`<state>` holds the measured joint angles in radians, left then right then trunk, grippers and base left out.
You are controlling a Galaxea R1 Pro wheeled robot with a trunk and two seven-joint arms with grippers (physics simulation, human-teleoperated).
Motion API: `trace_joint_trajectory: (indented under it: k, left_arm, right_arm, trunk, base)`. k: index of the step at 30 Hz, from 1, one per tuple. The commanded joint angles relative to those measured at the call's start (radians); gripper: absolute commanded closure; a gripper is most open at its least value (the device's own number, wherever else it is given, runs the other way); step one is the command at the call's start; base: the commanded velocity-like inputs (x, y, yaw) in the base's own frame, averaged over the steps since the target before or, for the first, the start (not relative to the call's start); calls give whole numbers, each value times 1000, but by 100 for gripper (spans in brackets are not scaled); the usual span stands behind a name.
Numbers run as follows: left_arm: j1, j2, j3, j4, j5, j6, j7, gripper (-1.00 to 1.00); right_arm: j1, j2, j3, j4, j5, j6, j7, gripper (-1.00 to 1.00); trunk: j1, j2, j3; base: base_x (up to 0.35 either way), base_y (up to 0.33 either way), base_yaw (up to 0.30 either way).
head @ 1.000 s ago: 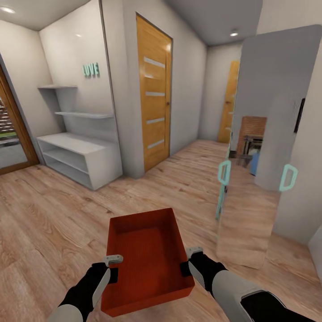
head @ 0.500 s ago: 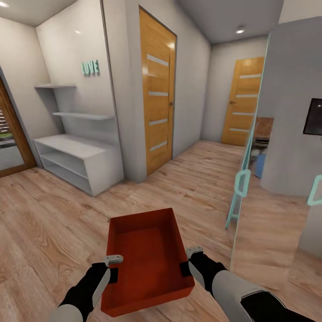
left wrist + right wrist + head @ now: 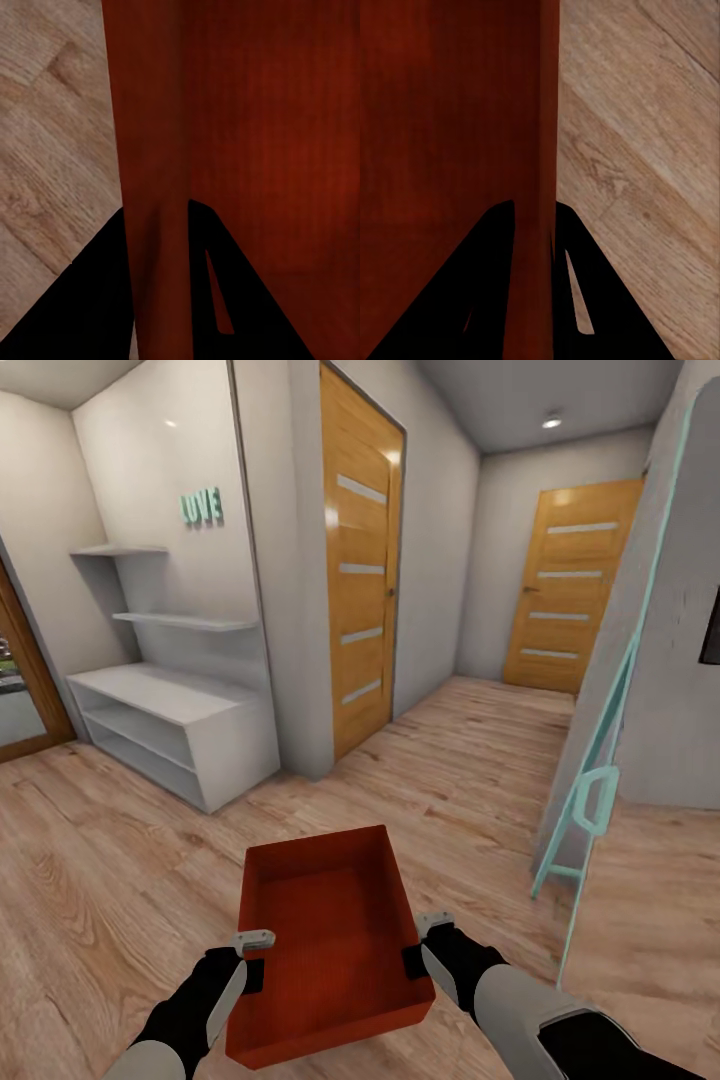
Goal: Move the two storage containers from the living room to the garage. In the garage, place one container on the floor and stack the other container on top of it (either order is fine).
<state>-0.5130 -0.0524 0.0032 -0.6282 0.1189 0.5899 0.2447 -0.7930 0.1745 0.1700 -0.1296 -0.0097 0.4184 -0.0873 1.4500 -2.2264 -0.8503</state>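
The left gripper is clamped on the left wall of the storage container, one finger inside and one outside the wall; the left wrist view shows the dark fingers straddling that red-orange wall. The right gripper is closed the same way on the container's right wall, its fingers pinching the thin edge in the right wrist view. The container is lidless, empty and held level between both grippers, above the light wood-plank floor.

Beyond the container on its far left stands a white shelf unit with teal letters on the wall above. Straight past the container is a wooden door, with a second wooden door further off at the corridor's end. To the container's right stands a grey panel with a teal edge and handle.
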Motion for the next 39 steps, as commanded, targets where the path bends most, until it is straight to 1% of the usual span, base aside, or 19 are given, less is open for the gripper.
trace_joint_trajectory:
  k: [1, 17, 39]
  left_arm:
    - [1, 3, -17, 1, 48, -4, -4, 100]
    - [1, 3, -17, 0, 48, -4, -4, 100]
    - [1, 3, -17, 0, 48, -4, -4, 100]
  right_arm:
    - [-8, 0, 13, -2, 13, 8, 0, 100]
    - [-8, 0, 13, -2, 12, 8, 0, 100]
    - [-8, 0, 12, -2, 11, 8, 0, 100]
  trunk:
    - [0, 0, -1]
    - [0, 0, -1]
    - [0, 0, 4]
  base:
    - [341, 146, 0]
    - [341, 146, -1]
    - [341, 146, -279]
